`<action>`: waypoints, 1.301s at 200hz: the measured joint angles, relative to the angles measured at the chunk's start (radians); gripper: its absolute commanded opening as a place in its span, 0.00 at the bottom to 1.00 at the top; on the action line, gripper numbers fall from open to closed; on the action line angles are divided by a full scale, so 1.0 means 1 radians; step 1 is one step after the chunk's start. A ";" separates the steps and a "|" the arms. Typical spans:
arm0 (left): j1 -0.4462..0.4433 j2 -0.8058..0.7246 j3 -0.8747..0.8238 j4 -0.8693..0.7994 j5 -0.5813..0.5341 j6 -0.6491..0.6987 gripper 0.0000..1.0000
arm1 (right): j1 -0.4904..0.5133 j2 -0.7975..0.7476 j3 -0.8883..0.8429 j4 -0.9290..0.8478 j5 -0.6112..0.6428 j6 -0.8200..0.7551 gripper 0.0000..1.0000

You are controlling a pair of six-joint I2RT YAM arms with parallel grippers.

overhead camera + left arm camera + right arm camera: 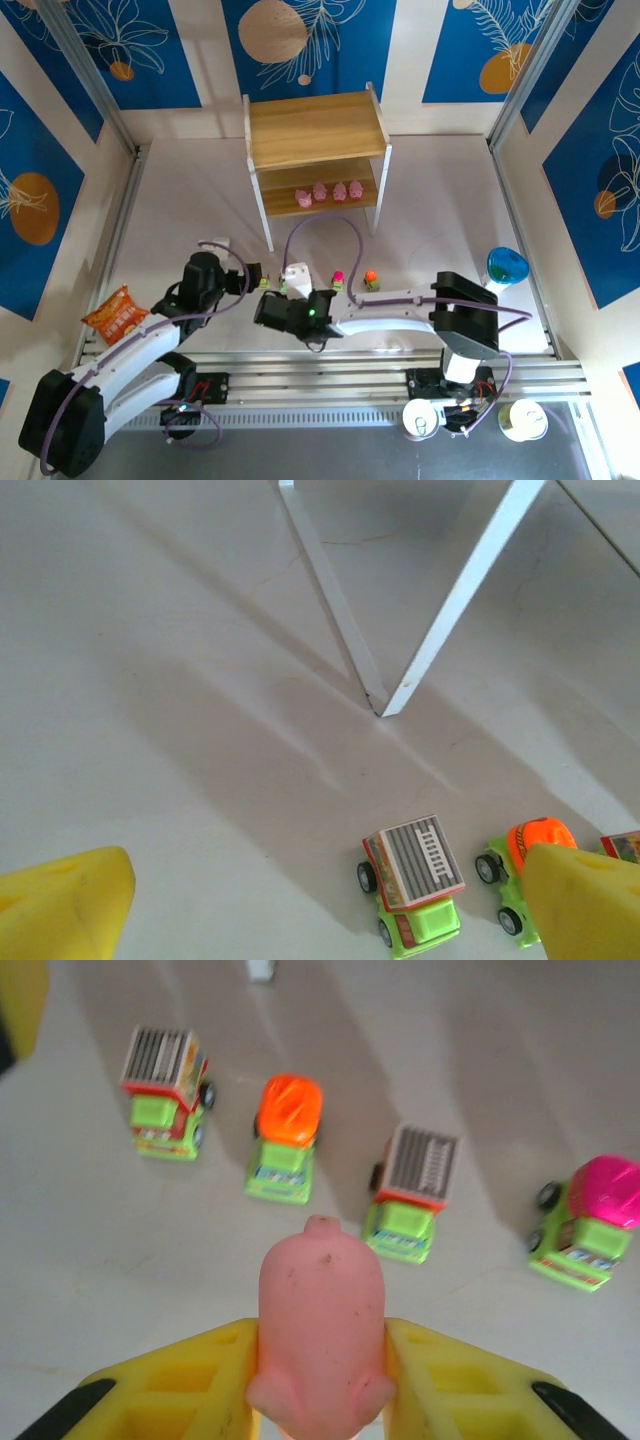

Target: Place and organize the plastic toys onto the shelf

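1. We are looking at one shelf (315, 130), which is standing at the middle of the desk's (440, 200) far edge. Four pink pigs (329, 192) are sitting in a row on its lower board.
2. The right claw (320, 1345) is clenching a fifth pig (320, 1295), pinching it between its yellow fingers (450, 1380). It is holding the pig above the middle of the desk, in front of the shelf.
3. Beyond that pig we are counting four trucks standing apart in a row on the desk. From left to right they are a grey-topped truck (165, 1090), an orange-topped truck (285, 1138), a second grey-topped truck (412, 1192) and a pink-topped truck (590, 1222).
4. From above, we are also seeing another orange-topped truck (371, 277). It is standing just beside the pink-topped one, on the side nearer the desk's right edge, and that is bringing our truck count to five.
5. The left claw (325, 905) is hanging released, with its yellow fingers spread wide over the left end of the row. A grey-topped truck and an orange-topped one are showing between them, close to the right finger. The shelf's white legs (330, 590) are standing on the desk beyond.
6. One orange snack bag (117, 313) is lying by the desk's left edge, toward the near-left corner.
7. One blue cup (506, 266) is standing by the right edge.
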 measured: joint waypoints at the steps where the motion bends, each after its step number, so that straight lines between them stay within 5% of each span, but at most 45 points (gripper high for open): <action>1: -0.002 0.000 0.000 0.000 0.000 0.001 0.99 | -0.002 -0.002 0.000 0.000 0.000 -0.002 0.32; 164: -0.158 0.099 0.026 0.047 0.003 0.090 0.99 | -0.212 -0.071 0.133 0.130 -0.019 -0.329 0.32; 260: -0.172 0.127 0.032 0.069 0.006 0.097 1.00 | -0.319 0.069 0.324 0.192 -0.074 -0.492 0.32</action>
